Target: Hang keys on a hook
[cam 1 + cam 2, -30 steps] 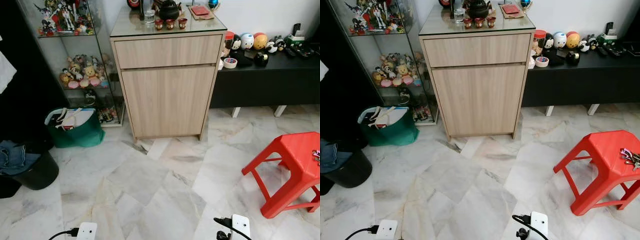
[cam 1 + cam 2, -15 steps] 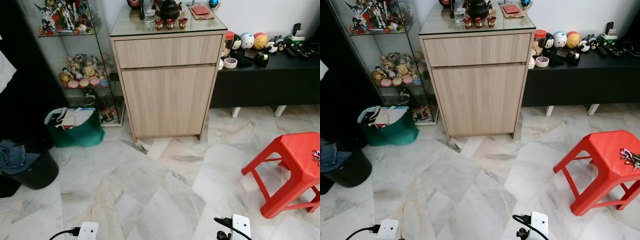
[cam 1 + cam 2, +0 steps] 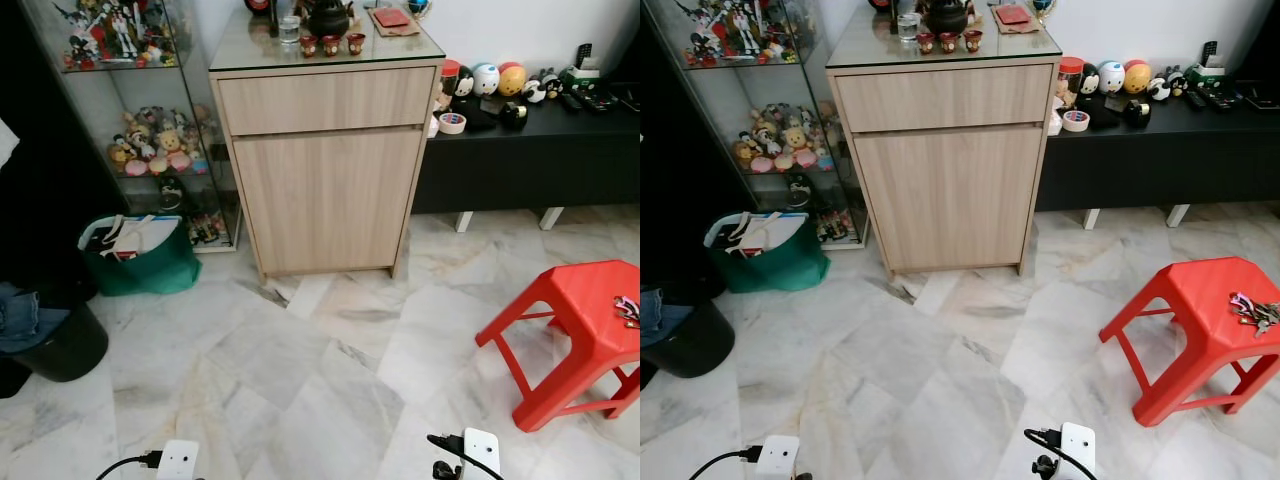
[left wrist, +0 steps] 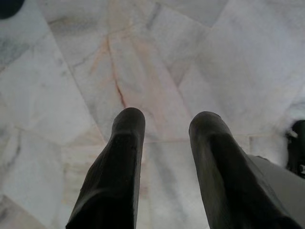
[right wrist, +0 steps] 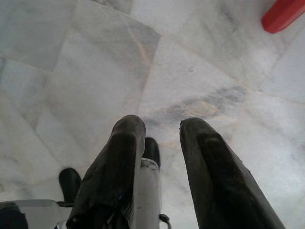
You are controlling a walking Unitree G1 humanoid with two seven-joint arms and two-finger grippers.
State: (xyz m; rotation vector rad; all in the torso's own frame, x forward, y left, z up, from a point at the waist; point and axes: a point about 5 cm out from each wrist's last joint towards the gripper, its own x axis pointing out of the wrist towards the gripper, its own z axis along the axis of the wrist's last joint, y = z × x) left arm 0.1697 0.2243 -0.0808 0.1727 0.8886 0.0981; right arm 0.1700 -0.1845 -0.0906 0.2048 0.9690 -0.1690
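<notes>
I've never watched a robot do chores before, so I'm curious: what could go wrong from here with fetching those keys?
1. The keys lie near the middle of the red stool; a clumsy grab might knock them to the marble floor.
2. The stool looks light and could tip if bumped.
3. No hook is visible, so the robot may need to search.

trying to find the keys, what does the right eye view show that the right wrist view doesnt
The right eye view alone shows the keys lying on the seat of the red stool, plus the wooden cabinet. The right wrist view alone shows the right gripper, fingers apart, hanging over bare floor. Both share the marble floor and some of the red stool.
</notes>
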